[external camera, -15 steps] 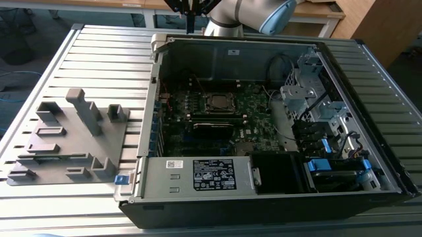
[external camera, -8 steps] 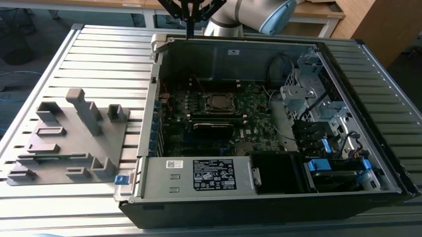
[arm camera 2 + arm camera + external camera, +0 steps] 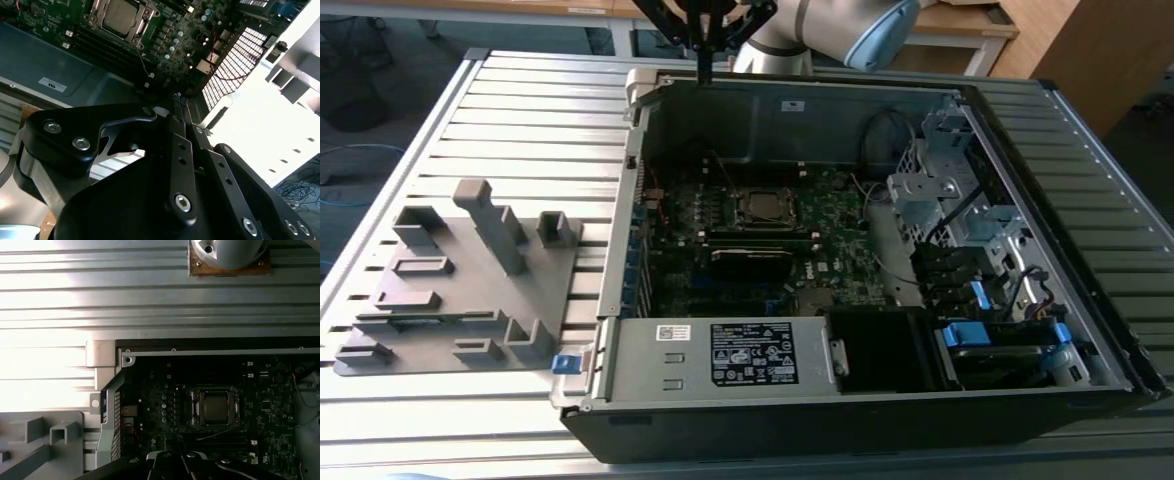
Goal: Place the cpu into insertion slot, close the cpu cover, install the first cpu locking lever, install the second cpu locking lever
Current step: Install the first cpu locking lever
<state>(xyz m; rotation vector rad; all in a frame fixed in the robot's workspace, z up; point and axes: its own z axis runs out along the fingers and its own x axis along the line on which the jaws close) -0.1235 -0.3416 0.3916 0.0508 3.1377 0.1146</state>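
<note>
The cpu (image 3: 765, 206) lies flat in the insertion slot (image 3: 738, 214) on the green board inside the open computer case. In both wrist views its dull silver top (image 3: 119, 12) (image 3: 216, 407) shows through the cut-out of the cpu cover (image 3: 138, 28) (image 3: 196, 409), which lies down over it. I cannot make out how the locking levers stand. My gripper (image 3: 704, 76) hangs above the case's far wall, well clear of the board. Its black fingers meet at the tips (image 3: 178, 100) with nothing between them, and its linkage (image 3: 175, 456) sits over the case's far wall.
The case (image 3: 627, 300) lies open on a slatted metal table (image 3: 494, 110). A grey fixture block (image 3: 460, 285) stands at the exterior view's left. Drive cages and cables (image 3: 947, 200) fill the exterior view's right, and a power supply (image 3: 720, 355) sits at the front.
</note>
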